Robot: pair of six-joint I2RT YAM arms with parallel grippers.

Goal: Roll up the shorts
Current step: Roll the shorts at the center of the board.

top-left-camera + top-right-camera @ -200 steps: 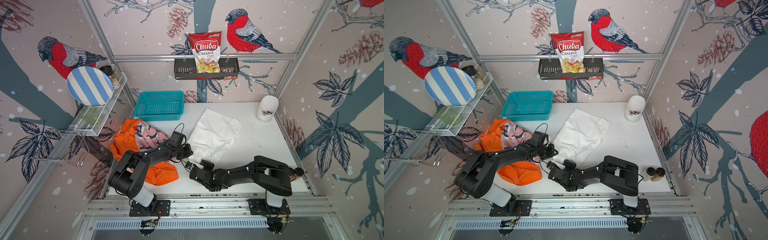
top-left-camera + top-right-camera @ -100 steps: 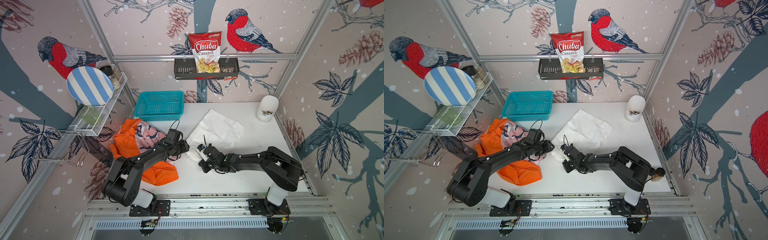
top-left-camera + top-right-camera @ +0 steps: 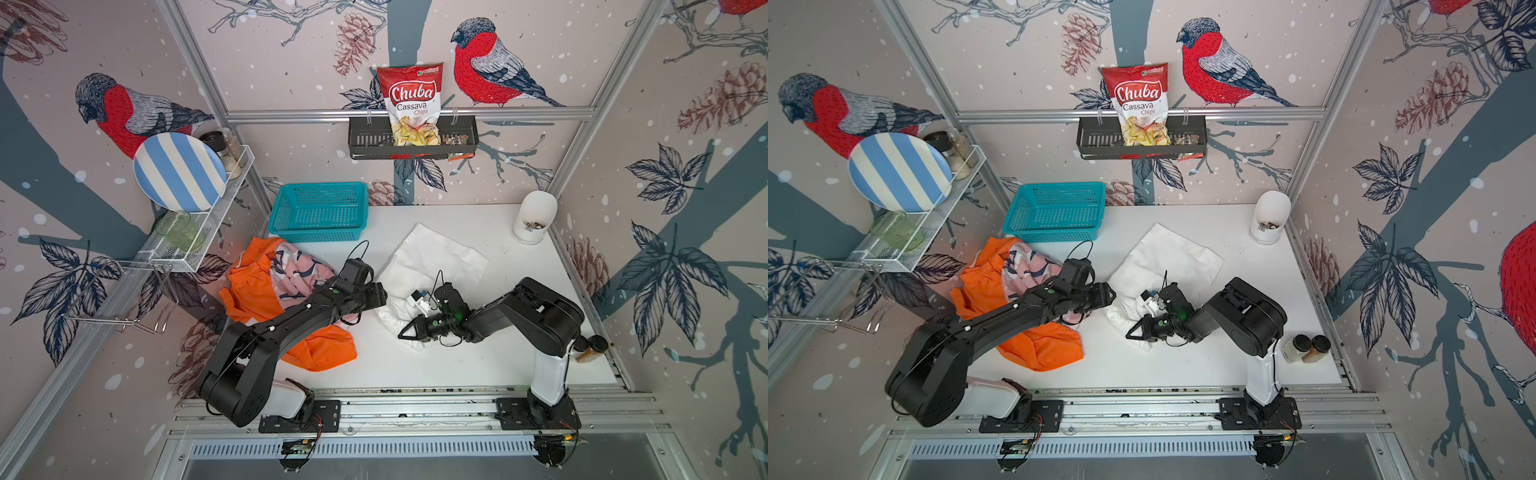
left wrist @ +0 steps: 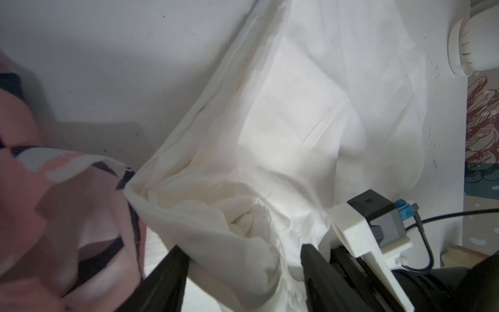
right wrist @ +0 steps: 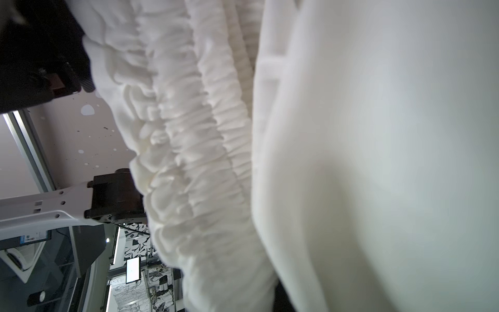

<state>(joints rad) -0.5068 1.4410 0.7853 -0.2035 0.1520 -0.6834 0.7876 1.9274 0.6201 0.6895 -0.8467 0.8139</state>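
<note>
Left gripper (image 4: pixel 243 251): jaws parted, closed a second ago; the gathered end of the white shorts (image 3: pixel 436 262) lies slack between them, so a regrasp seems due. Arm stretched low over the orange shorts (image 3: pixel 320 349) and pink shark-print shorts (image 3: pixel 295 270), heaped left. White pair: mid-table, near edge bunched, roll barely begun. Right gripper (image 3: pixel 405 333): closed at that edge, pinch unconfirmed; forearm low, pointing left.

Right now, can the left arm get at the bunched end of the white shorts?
Probably yes: the left gripper stands open with a fold of the white shorts between its jaws, nothing blocking. The right gripper is close, so crowding is possible.
</note>
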